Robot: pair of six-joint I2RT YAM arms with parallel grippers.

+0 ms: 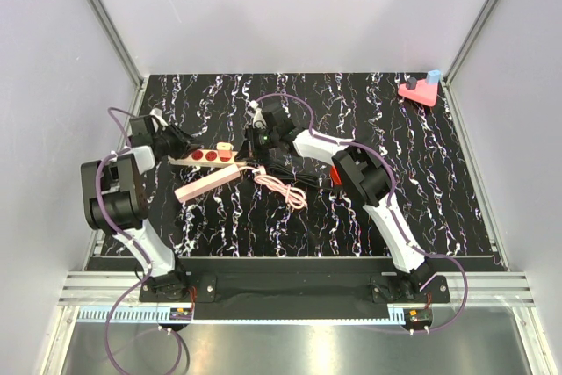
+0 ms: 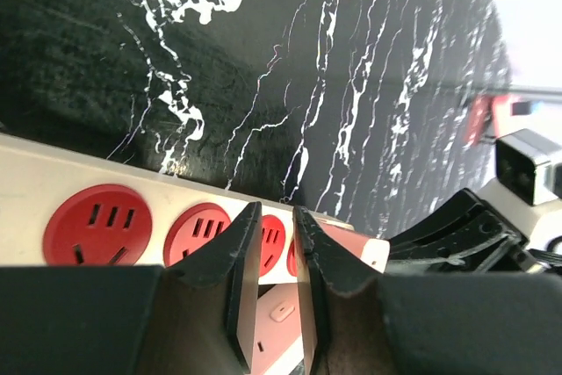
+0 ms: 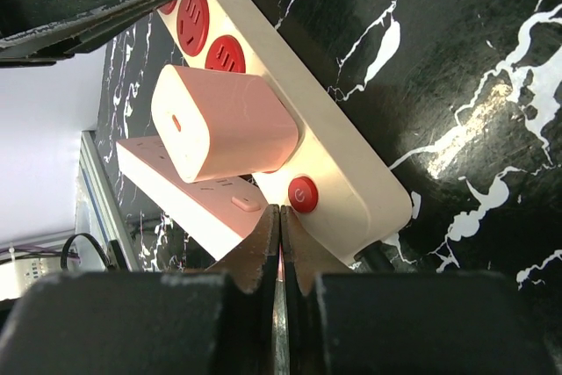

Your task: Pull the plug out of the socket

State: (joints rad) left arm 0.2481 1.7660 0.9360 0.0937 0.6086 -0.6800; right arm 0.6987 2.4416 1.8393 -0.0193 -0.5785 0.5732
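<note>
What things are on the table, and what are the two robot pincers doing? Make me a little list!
Socket: long cream-beige power-strip bar with round red outlets
Plug: chunky pink rounded block, plugged into the bar, not pulled off yet
Next to the bar: flat pink power strip
Left pincer: over the bar's red outlets, with a narrow gap between its fingers
Right pincer: shut, holding nothing, close to the bar's small red button
Far right corner: pink triangular block
</note>
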